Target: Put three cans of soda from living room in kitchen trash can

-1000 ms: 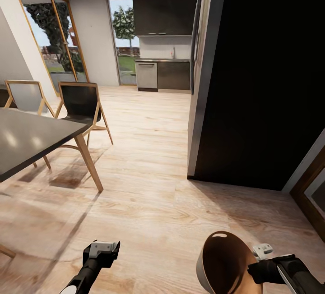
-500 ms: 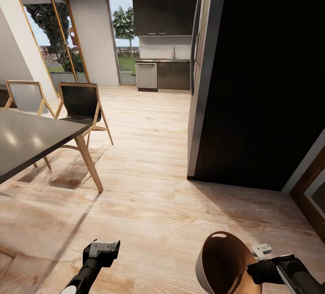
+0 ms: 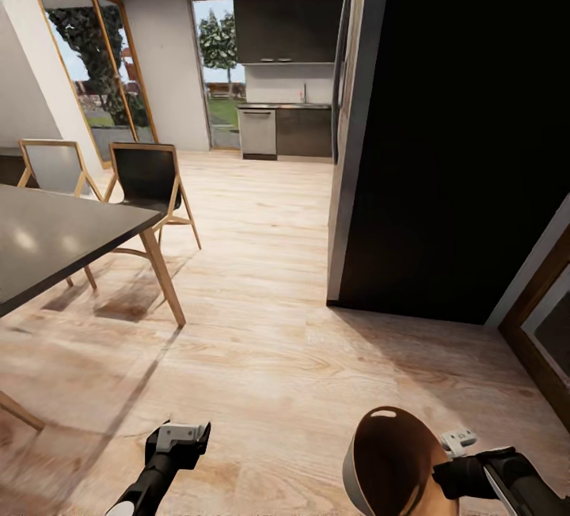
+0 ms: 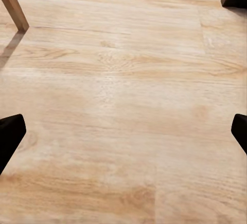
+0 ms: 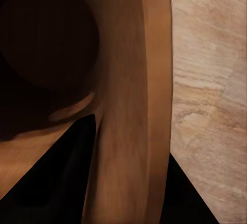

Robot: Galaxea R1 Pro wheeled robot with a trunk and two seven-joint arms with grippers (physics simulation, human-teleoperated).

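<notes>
Tash can point(image 3: 392, 464) rim clamped btwn right jaws, tilted, left jaws apart w/ nothing, over floor point(image 3: 261, 342)

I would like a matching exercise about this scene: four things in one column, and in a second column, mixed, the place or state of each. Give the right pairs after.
Things:
1. grey round bin with brown inside
2. left gripper
3. dark-topped dining table with wooden legs
4. brushed-metal dishwasher front

Places or states:
A. at the far wall, under the kitchen counter
B. open, over bare wooden floor
C. held at its rim by the right gripper
D. beside the two wooden-framed chairs

Pairs: 1-C, 2-B, 3-D, 4-A
</notes>
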